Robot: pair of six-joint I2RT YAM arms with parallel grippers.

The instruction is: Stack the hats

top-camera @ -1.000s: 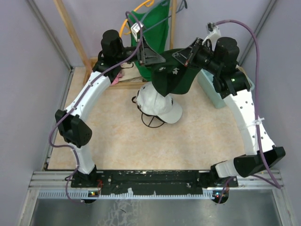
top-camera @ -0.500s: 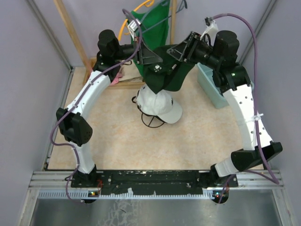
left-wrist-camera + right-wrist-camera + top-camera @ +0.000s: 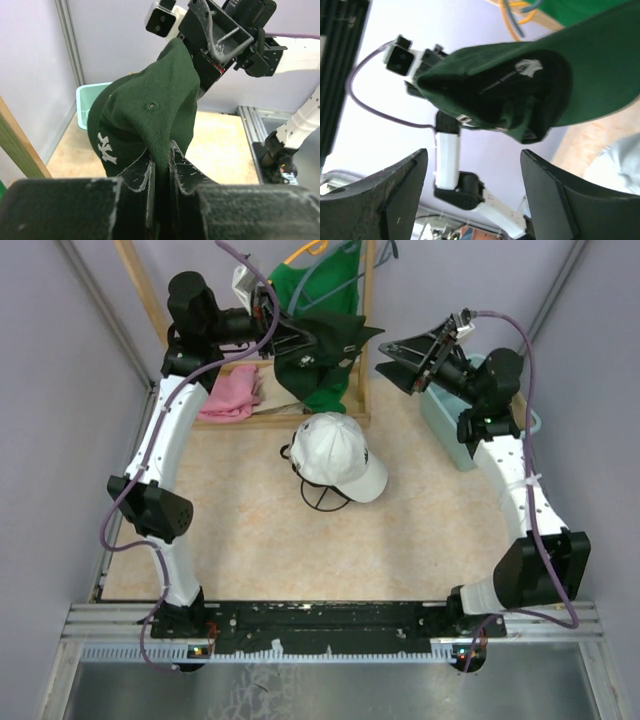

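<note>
Left gripper (image 3: 159, 165) was clamped on a fold of the dark green cap (image 3: 142, 107), jaws nearly closed with only cloth between them, pinching the crown close to its top button. Soft stuff, that: light and floppy, the crown caved in and draped off the fingers, and only the brim looked likely to hold any shape. The crown pinch looked secure enough, though I'd judge the brim edge the stiffer handle for setting it down square. The left arm was stretched far out with the wrist raised high, the cap hanging just ahead of its fingers. Facing it, the right gripper (image 3: 475, 195) was spread wide and carrying nothing, held up near the cap but apart from it. Well below the left gripper, back toward the bases, the white cap (image 3: 335, 455) sat on a black wire stand on the table (image 3: 250, 530).
</note>
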